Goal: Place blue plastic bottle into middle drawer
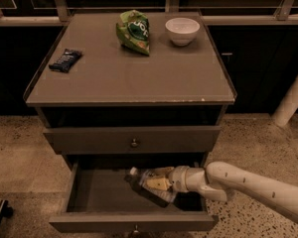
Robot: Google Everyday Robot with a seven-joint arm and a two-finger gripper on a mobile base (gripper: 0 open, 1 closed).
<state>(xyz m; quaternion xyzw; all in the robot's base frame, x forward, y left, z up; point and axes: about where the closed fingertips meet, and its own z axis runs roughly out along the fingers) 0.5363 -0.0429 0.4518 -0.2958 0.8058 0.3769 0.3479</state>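
The middle drawer of the grey cabinet is pulled open. The blue plastic bottle lies tilted inside it at the right. Its white cap points to the back left. My gripper reaches into the drawer from the right, low over the drawer floor. Its fingers are opening on either side of the bottle's body. My pale arm crosses the drawer's right front corner.
The upper drawer with a round knob is closed. On the cabinet top lie a green snack bag, a white bowl and a dark snack bar. A white post stands at the right on the speckled floor.
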